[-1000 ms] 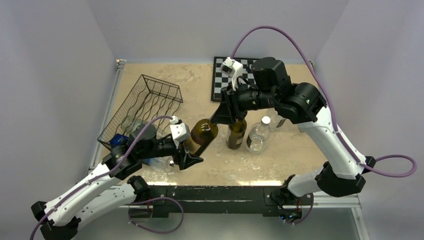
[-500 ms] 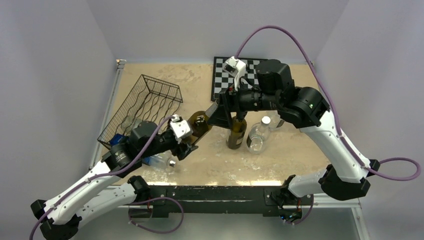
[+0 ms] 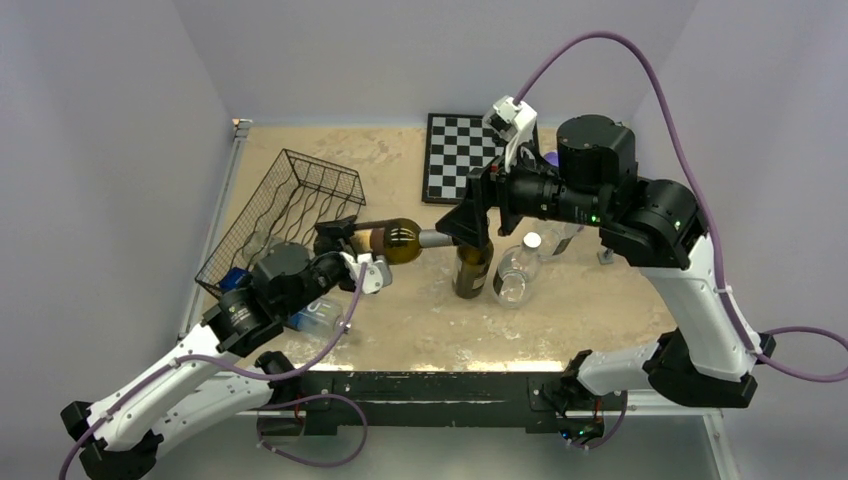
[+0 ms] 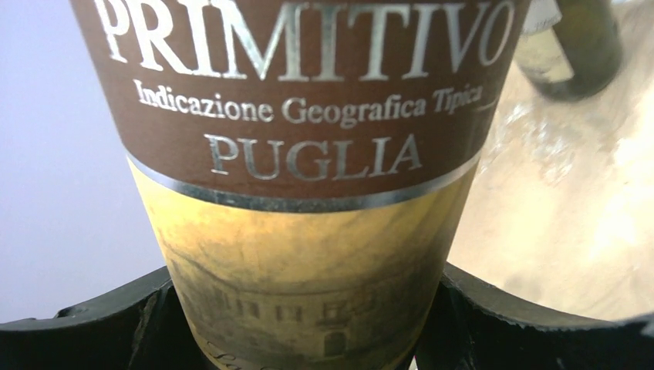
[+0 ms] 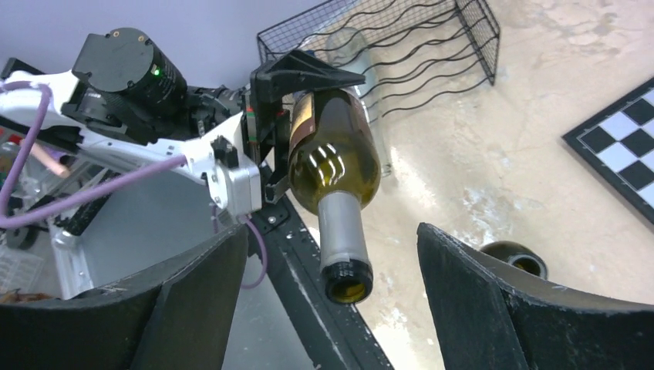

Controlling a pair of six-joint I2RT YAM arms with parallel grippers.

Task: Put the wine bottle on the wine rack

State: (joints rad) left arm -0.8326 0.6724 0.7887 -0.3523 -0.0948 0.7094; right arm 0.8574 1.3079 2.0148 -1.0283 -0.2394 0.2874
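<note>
The wine bottle (image 3: 397, 241) is dark green glass with a brown and yellow label (image 4: 308, 154). It hangs level above the table, neck pointing right. My left gripper (image 3: 347, 246) is shut on its labelled body, with a black finger (image 4: 92, 331) on each side. My right gripper (image 5: 332, 285) stands open around the neck (image 5: 342, 231), touching it on neither side; from above it (image 3: 468, 222) sits at the bottle's mouth. The black wire wine rack (image 3: 290, 205) lies at the far left, just behind the left gripper, and shows again in the right wrist view (image 5: 401, 46).
A second dark bottle (image 3: 472, 268) stands upright under the right gripper, with a clear capped bottle (image 3: 515, 272) beside it. A chessboard (image 3: 455, 155) lies at the back. A clear glass bottle (image 3: 262, 245) rests in the rack's near end. A plastic bottle (image 3: 320, 315) lies by the left arm.
The right gripper opened off the bottle's neck and drew back to the right. The left arm swung the bottle from tilted to level and carried it toward the back of the table.
</note>
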